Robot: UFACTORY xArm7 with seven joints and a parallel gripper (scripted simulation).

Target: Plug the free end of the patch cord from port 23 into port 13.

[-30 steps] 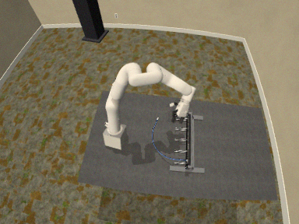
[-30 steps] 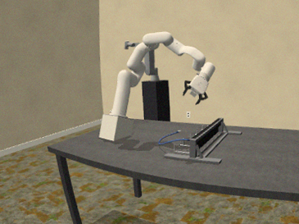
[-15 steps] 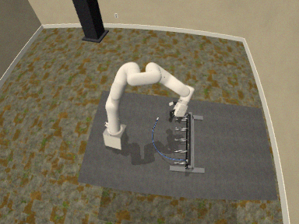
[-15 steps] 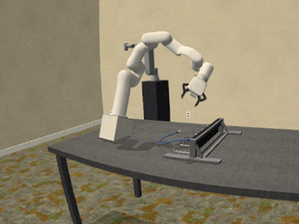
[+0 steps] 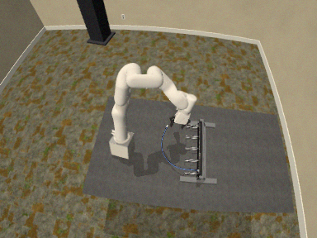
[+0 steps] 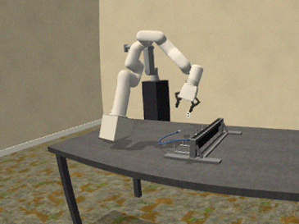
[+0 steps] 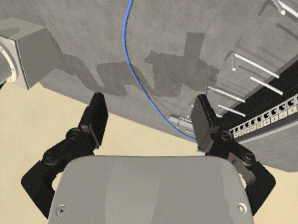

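The patch-panel rack (image 5: 201,150) stands on the grey table, a long black bar on two grey feet; it also shows in the exterior view (image 6: 206,139) and at the right edge of the wrist view (image 7: 266,119). A blue patch cord (image 5: 167,149) arcs from the rack's near end across the table to its free plug end (image 5: 167,127), which lies on the table. My gripper (image 6: 187,102) hangs open and empty well above the table, left of the rack's far end; its fingers hold nothing.
The arm's white base (image 5: 120,145) sits on the table left of the cord. The table's edge runs under the gripper in the wrist view, with beige wall beyond. A black pillar (image 6: 156,100) stands behind the table.
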